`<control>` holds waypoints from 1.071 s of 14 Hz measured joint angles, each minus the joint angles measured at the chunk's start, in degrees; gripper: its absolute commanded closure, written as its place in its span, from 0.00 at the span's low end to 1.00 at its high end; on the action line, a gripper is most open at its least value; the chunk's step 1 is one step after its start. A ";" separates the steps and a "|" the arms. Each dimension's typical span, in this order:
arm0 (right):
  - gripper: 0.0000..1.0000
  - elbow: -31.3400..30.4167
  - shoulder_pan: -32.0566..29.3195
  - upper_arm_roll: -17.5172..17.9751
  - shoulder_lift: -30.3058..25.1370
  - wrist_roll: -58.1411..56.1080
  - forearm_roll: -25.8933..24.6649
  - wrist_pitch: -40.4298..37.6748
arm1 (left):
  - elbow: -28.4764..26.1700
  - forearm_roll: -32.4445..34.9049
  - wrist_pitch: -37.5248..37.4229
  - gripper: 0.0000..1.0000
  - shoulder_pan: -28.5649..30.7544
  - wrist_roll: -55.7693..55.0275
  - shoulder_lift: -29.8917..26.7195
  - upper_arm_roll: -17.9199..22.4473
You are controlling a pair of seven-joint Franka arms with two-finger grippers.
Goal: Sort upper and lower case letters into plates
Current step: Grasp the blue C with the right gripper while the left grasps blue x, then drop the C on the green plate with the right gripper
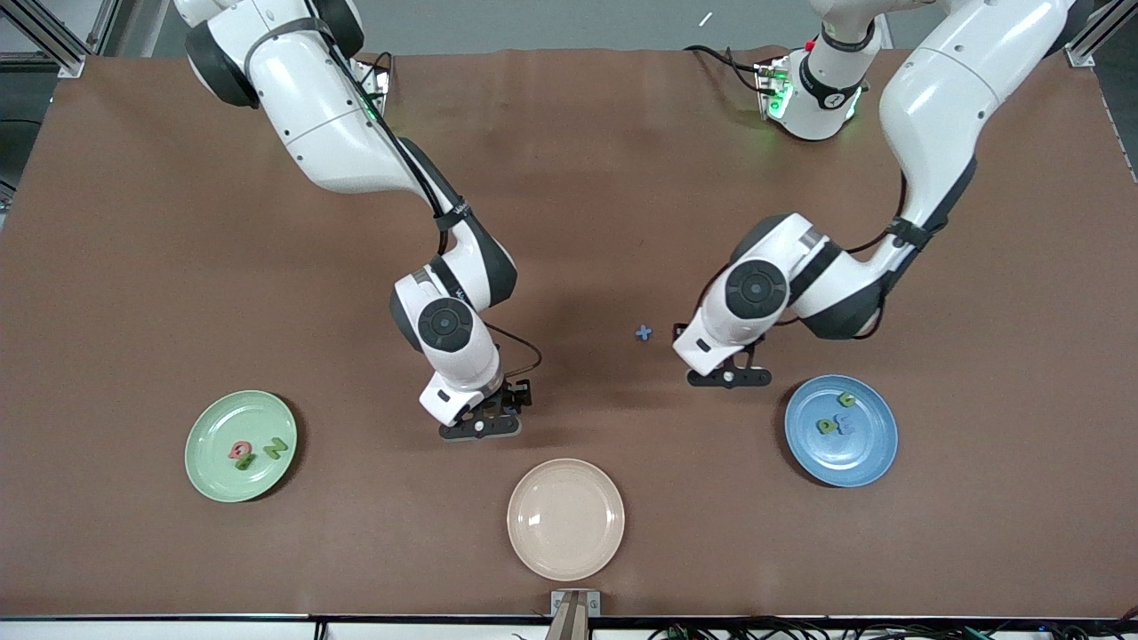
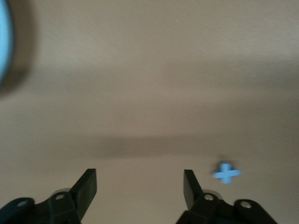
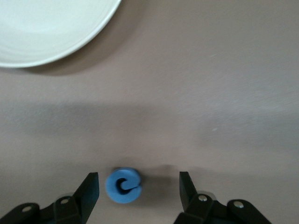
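Observation:
The pale green plate (image 1: 206, 462) lies toward the right arm's end and holds a red letter (image 1: 238, 451) and two green letters (image 1: 276, 447). The blue plate (image 1: 867, 458) lies toward the left arm's end and holds three small letters (image 1: 828, 427); its rim shows in the left wrist view (image 2: 3, 42). My right gripper (image 1: 481, 430) is open; in its wrist view (image 3: 138, 179) a round blue letter (image 3: 123, 185) lies on the table between the fingers, untouched. My left gripper (image 1: 729, 378) (image 2: 140, 179) is open and empty. A small blue cross-shaped letter (image 1: 644, 332) (image 2: 226, 172) lies beside it.
A cream-beige plate (image 1: 565, 518) (image 3: 46, 32) with nothing on it lies near the table's front edge, between the two other plates and nearer to the camera than my right gripper. The brown table (image 1: 569, 178) is bare toward the arms' bases.

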 measured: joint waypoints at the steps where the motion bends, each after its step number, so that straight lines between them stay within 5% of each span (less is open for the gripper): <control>1: 0.23 0.02 0.36 -0.01 0.36 0.48 0.00 0.87 | -0.65 0.00 1.12 0.24 -1.08 -3.30 0.16 -0.02; 6: 0.37 0.11 0.97 -0.16 1.11 0.77 -0.79 1.60 | -4.44 0.02 9.46 0.28 -2.44 -22.50 1.05 0.10; 12: 0.97 0.33 1.03 -0.50 1.15 0.83 -2.99 1.58 | -4.74 0.03 13.90 0.31 -9.10 -35.05 2.34 5.08; 15: 0.99 0.42 0.45 -1.02 1.13 1.33 -2.85 1.47 | -4.73 0.03 16.04 0.32 -10.84 -36.31 2.61 7.24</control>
